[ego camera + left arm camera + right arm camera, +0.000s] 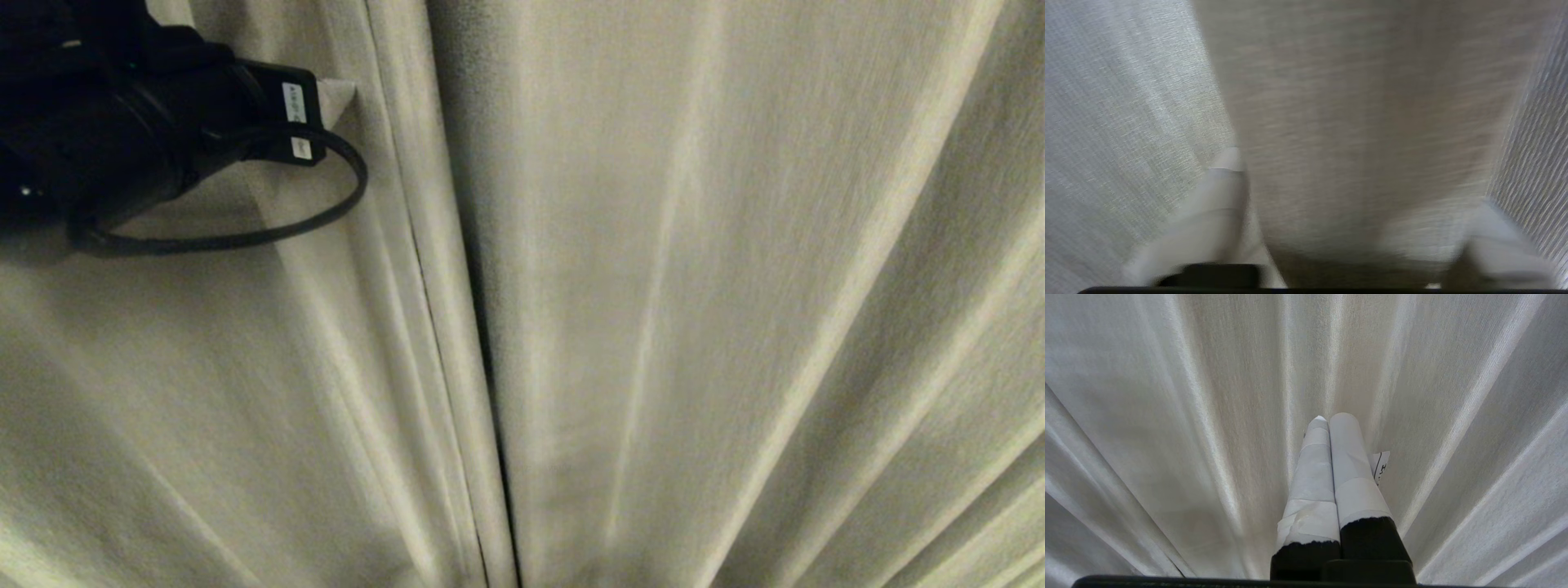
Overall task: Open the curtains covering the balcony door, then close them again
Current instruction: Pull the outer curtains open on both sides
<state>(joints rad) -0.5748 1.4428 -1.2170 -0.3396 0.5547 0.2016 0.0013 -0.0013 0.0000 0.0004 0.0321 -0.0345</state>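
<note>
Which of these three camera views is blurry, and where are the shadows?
Left wrist view: smeared, the curtains streaked and the left hand soft. Head view: dim, with a dark shadow line where the panels meet. Right wrist view: sharp and evenly lit, the right hand crisp against the pleats.

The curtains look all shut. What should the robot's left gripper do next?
Probably close the left gripper on the fold of the curtains between its fingers, then pull sideways. The panels meet at the middle, no door showing.

No legible text on anything.
</note>
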